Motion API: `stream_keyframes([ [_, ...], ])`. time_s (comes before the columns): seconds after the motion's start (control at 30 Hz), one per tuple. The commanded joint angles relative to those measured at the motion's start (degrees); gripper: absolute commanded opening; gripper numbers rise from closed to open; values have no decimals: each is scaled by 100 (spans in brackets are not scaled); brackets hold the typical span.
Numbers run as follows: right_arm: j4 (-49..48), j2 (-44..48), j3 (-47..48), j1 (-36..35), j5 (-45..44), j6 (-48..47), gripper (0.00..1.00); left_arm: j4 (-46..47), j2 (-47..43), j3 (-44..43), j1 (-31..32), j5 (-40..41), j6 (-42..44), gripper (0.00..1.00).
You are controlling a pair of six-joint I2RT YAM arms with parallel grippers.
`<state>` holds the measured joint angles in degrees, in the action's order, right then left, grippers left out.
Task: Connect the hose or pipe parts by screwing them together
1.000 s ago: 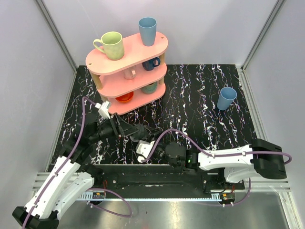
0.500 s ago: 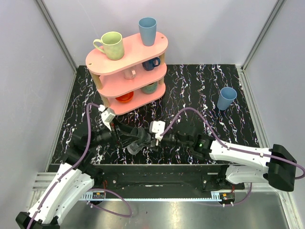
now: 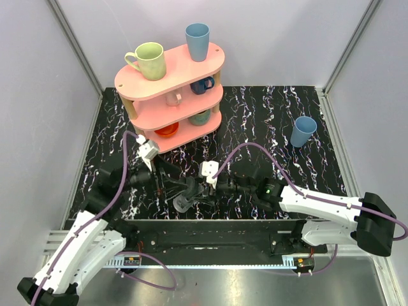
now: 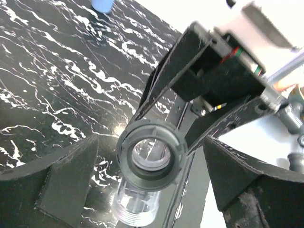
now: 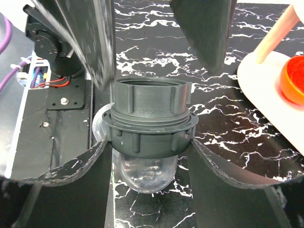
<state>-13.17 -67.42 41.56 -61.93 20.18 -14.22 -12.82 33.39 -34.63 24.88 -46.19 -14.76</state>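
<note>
- Right claw [image 5: 148,145] is partly closed and grips the dark collar [image 5: 149,126] by its ribbed flange. In its own camera, one finger presses at 9 o'clock and the other at 3 o'clock.
- In that view the collar's open mouth faces 12 o'clock. The clear fitting [image 5: 146,173] pokes out of the collar toward 6 o'clock, over the black marbled table [image 5: 237,118].
- Left claw [image 4: 152,183] is spread wide and holds nothing. In its camera the collar sits dead centre, between the fingers at 8 and 4 o'clock, and touches neither.
- Probable reason for this arrangement: the right claw steadies the parts, and the left claw faces them end-on, placed to take a grip for twisting.
- Both parts look seated one inside the other. How tightly they are screwed cannot be told.
- From above, the joined pair lies between the two claws near the table's front edge, at 6 o'clock from the pink shelf [image 3: 178,67].
</note>
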Motion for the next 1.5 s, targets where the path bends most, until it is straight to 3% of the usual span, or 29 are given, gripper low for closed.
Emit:
stream_keyframes([
  [0.0,-142,132,186,-29,-550,-169,0,-782,80,-929,8,769,-596,97],
  [0.23,-1046,308,-174,-169,-2163,-897,0,-2031,686,-1467,-1,1780,-2264,94],
  [0.43,-2582,89,-631,-1066,-4141,-2681,0,-1497,327,-1169,-27,2061,-3933,94],
  [0.6,-3375,-421,-667,-1453,-4813,-3498,0,-811,-121,-712,-27,2220,-5025,94],
  [0.93,-4430,-1133,-553,-1866,-5358,-4045,0,-1091,-157,-545,-36,2387,-5274,94],
  [1.33,-4081,-1379,-166,-2016,-5306,-3870,0,-836,-148,-149,-28,2387,-5239,88],
  [1.43,-4018,-1440,-113,-2042,-5288,-3799,0,-643,-139,-61,-36,2335,-5116,80],
  [1.47,-4044,-1458,-113,-2033,-5288,-3790,0,-617,-122,-44,-36,2308,-5081,72],
])
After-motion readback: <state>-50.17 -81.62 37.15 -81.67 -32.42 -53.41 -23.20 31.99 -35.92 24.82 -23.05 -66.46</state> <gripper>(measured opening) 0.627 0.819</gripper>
